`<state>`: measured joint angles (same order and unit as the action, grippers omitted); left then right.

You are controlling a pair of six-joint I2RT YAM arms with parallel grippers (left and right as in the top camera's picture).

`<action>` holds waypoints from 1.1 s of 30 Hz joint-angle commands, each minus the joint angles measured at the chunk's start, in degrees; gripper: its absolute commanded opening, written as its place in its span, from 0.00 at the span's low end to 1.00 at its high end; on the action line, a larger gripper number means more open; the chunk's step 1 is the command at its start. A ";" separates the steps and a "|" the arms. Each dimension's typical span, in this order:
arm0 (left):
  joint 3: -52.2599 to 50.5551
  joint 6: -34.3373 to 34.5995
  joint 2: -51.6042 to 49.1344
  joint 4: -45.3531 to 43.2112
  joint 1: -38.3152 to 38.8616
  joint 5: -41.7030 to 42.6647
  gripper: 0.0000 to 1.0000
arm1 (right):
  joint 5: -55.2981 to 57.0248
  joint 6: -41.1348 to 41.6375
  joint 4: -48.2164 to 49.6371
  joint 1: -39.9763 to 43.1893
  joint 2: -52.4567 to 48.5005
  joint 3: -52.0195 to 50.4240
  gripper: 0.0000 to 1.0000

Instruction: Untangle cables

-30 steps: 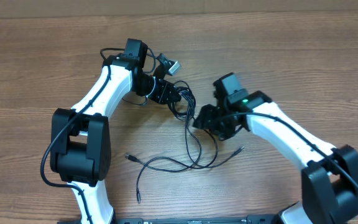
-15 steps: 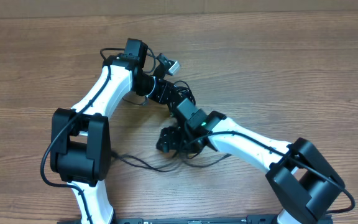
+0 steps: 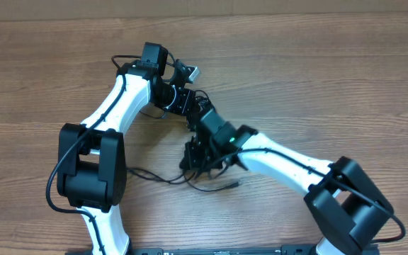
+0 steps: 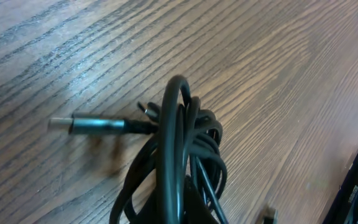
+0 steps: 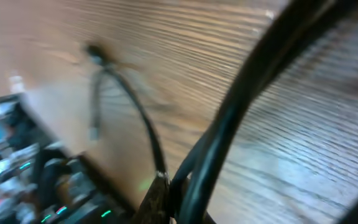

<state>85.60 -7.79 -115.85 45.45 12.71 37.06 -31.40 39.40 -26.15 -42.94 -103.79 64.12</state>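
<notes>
Left gripper was closed on the bunched cables, upper centre of the overhead view. Right gripper was closed just below it, apparently on a strand, though blur hid the contact. The cords looked light, limp and slippery, so best gripped near a plug.

Bare table lies open across the upper right and far left. At centre, the left arm and right arm meet over the cables, blocking passage.
</notes>
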 commanded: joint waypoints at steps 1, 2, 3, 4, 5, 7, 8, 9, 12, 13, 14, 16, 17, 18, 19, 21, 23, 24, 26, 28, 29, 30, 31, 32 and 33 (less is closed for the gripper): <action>0.44 1.22 -0.26 -0.11 -0.50 -0.17 0.04 | -16.24 -5.35 0.66 4.83 3.08 3.21 0.04; 0.44 1.27 -0.26 -0.11 -0.68 -0.15 0.04 | -18.32 -5.73 0.61 5.60 3.54 3.23 0.04; 0.44 1.57 -0.26 -0.13 -0.85 -0.17 0.04 | -20.44 -6.69 0.52 6.36 3.98 3.23 0.04; 0.44 1.64 -0.26 -0.15 -1.07 -0.07 0.04 | -21.38 -6.99 0.46 6.69 4.11 3.23 0.04; 0.44 1.64 -0.26 -0.15 -1.22 0.04 0.04 | -21.44 -6.97 0.04 6.93 4.15 3.23 0.04; 0.44 1.68 -0.26 -0.15 -1.42 0.04 0.04 | -21.38 -8.28 -0.11 7.02 4.13 3.10 0.04; 0.44 1.68 -0.26 -0.13 -1.46 0.07 0.04 | -20.94 -9.11 -0.13 7.02 4.09 3.02 0.04; 0.44 1.68 -0.26 -0.11 -1.46 0.07 0.04 | -20.28 -9.53 -0.31 7.02 4.09 3.02 0.04; 0.44 1.66 -0.26 -0.11 -1.46 0.04 0.04 | -15.87 -9.46 -0.98 6.64 4.02 2.99 0.25; 0.44 1.64 -0.26 -0.13 -1.46 0.04 0.04 | -13.46 -9.44 -1.60 6.32 4.02 2.97 0.50; 0.44 1.64 -0.26 -0.13 -1.46 0.02 0.04 | -10.84 -9.44 -2.45 5.92 4.02 2.97 0.64; 0.44 1.64 -0.26 -0.11 -1.46 0.00 0.07 | -5.73 -9.46 -4.28 5.25 4.02 2.97 0.91; 0.44 1.64 -0.26 -0.11 -1.46 0.00 0.10 | -3.54 -9.46 -5.29 5.22 4.02 2.97 1.00; 0.44 1.62 -0.26 -0.09 -1.46 -0.02 0.12 | -1.68 -9.44 -6.14 5.22 4.02 2.97 1.00; 0.44 1.62 -0.26 -0.09 -1.46 -0.04 0.15 | 0.92 -9.33 -7.23 5.38 4.02 2.97 1.00; 0.44 1.62 -0.26 -0.07 -1.46 -0.22 0.19 | 4.74 -8.35 -8.68 6.01 4.02 2.97 1.00; 0.44 1.64 -0.26 0.02 -1.46 -0.79 0.29 | 9.03 -6.14 -10.14 7.13 4.02 2.97 1.00; 0.44 1.64 -0.26 0.13 -1.46 -1.75 0.34 | 10.71 -5.16 -10.62 7.67 4.02 2.97 1.00; 0.44 1.97 -0.26 0.24 -1.44 -5.11 0.61 | 13.68 -3.50 -11.41 9.11 4.02 2.97 1.00; 0.44 3.61 -0.26 0.31 -1.29 -7.93 0.75 | 16.04 -2.10 -12.35 10.58 4.02 2.97 1.00; 0.44 4.44 -0.26 0.33 -1.16 -9.03 0.76 | 17.55 -1.22 -13.05 11.34 4.02 2.97 1.00; 0.44 4.76 -0.26 0.33 -1.01 -9.20 0.76 | 20.59 0.31 -14.40 12.66 4.02 2.97 1.00; 0.44 4.79 -0.26 0.33 -0.92 -9.16 0.75 | 21.55 0.74 -14.84 13.09 4.02 2.97 1.00; 0.44 4.79 -0.26 0.31 -0.74 -9.18 0.75 | 23.19 1.38 -15.65 13.90 4.02 2.97 1.00; 0.44 4.79 -0.26 0.31 -0.57 -9.25 0.75 | 24.44 1.33 -16.26 14.80 4.02 2.97 1.00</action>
<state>85.60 -4.34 -115.85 45.63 11.42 30.11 -14.94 37.74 -41.63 -30.17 -101.41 65.58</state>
